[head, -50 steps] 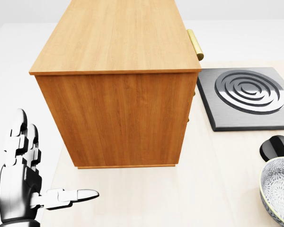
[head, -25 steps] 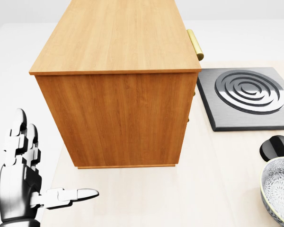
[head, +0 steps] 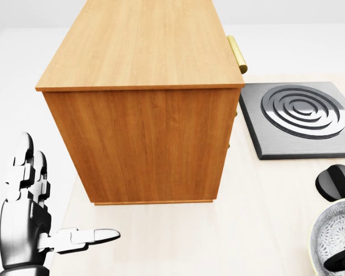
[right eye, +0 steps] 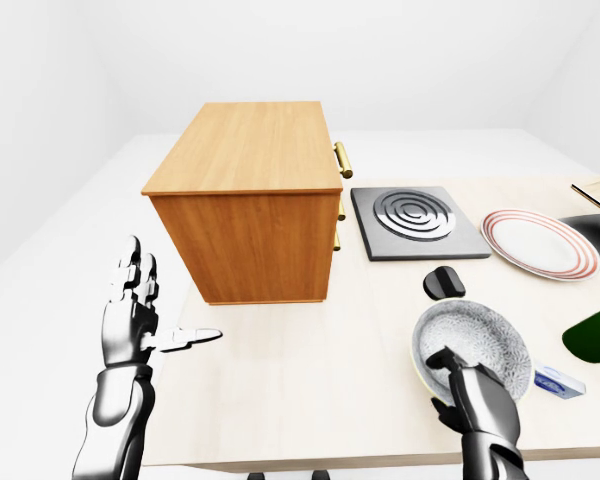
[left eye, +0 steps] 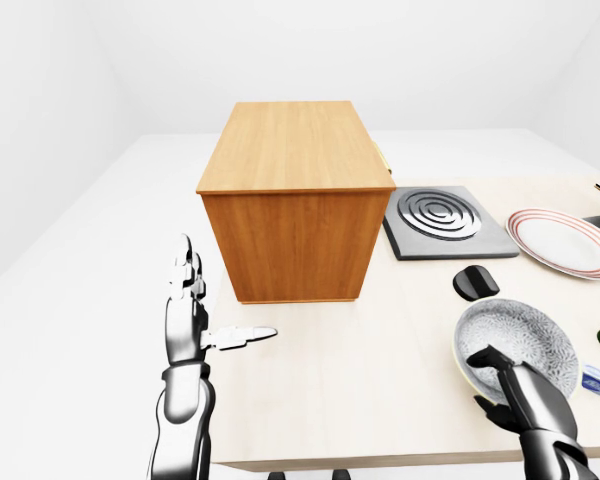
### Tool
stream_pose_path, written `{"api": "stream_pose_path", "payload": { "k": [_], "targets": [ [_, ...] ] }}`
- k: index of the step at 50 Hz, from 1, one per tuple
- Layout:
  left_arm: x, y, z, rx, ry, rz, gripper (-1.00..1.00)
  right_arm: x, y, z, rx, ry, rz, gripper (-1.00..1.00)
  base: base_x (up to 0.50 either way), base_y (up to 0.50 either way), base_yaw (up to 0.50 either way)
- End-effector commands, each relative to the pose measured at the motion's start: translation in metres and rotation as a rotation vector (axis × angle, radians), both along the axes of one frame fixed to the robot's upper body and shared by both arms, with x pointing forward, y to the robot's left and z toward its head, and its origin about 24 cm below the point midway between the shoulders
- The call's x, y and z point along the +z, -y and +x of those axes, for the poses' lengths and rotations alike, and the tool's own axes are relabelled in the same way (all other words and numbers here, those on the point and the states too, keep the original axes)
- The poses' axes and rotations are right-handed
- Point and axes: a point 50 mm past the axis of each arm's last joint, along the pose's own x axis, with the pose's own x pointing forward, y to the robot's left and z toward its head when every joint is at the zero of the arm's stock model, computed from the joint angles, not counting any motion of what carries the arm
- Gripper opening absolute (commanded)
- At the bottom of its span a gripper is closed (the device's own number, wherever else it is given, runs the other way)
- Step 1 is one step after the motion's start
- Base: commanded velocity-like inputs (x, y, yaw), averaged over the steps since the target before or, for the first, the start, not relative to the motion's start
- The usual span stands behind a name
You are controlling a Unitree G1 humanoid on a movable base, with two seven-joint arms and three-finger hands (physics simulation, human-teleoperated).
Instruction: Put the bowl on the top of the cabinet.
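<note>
Grey patterned bowl (left eye: 513,346) on the pale table (left eye: 360,380) at lower right, well apart from the wooden cabinet (left eye: 293,195), my right hand (right eye: 470,390) gripping its near rim, fingers inside, my left hand (left eye: 190,322) raised at the table's left edge, fingers spread, holding nothing, stove plate (left eye: 445,220) beside the cabinet.

My right hand (right eye: 477,398) is glossy black and silver, its fingers on a bowl (right eye: 475,345) with a pale cream rim and a fine grey-and-white speckled pattern inside. Just above the hand in the right-eye view I see a small black knob-like object (right eye: 444,282). Farther above sits a dark grey burner plate (right eye: 414,222) with silver concentric rings. To its right lies a white plate (right eye: 535,243) ringed in red stripes. My left hand (right eye: 133,326) is the same silver and black; up and right of it stands the honey-brown wood-grain cabinet (right eye: 245,205) with brass handles (right eye: 343,159). The table (right eye: 310,380) is pale beige.
</note>
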Motion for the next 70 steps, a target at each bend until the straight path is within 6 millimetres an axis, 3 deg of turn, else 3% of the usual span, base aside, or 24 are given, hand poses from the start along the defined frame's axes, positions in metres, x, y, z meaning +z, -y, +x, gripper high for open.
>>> {"api": "stream_pose_path", "payload": {
  "k": [1,10,17,33,39,51,63,70],
  "targets": [
    [0.001,-0.001,0.001,0.002,0.006,-0.007,1.0,-0.009,-0.004,-0.004,0.021,-0.077,0.028,-1.0,0.0,0.0,0.0],
    [-0.002,0.0,0.0,-0.001,-0.007,-0.005,1.0,0.002,-0.003,0.0,0.024,-0.042,0.034,-1.0,0.0,0.0,0.0],
    [-0.002,0.0,0.001,-0.001,-0.009,-0.006,1.0,0.029,0.0,0.012,0.052,0.035,0.02,-1.0,0.0,0.0,0.0],
    [-0.001,0.0,0.0,-0.007,-0.004,-0.005,1.0,0.173,-0.027,0.03,0.332,0.352,-0.143,-1.0,0.0,0.0,0.0],
    [-0.003,0.0,0.001,-0.008,-0.012,-0.005,1.0,0.2,-0.029,0.04,0.322,0.439,-0.175,-1.0,0.0,0.0,0.0],
    [-0.004,-0.001,0.004,-0.003,-0.016,-0.01,1.0,0.262,-0.025,0.125,0.409,0.468,-0.323,-1.0,0.0,0.0,0.0],
    [-0.005,-0.001,0.005,0.002,-0.018,-0.013,1.0,0.316,-0.007,0.207,0.287,0.519,-0.262,-1.0,0.0,0.0,0.0],
    [-0.004,-0.001,0.006,0.004,-0.016,-0.014,1.0,0.335,-0.015,0.246,0.241,0.541,-0.21,-1.0,0.0,0.0,0.0]
  ]
}}
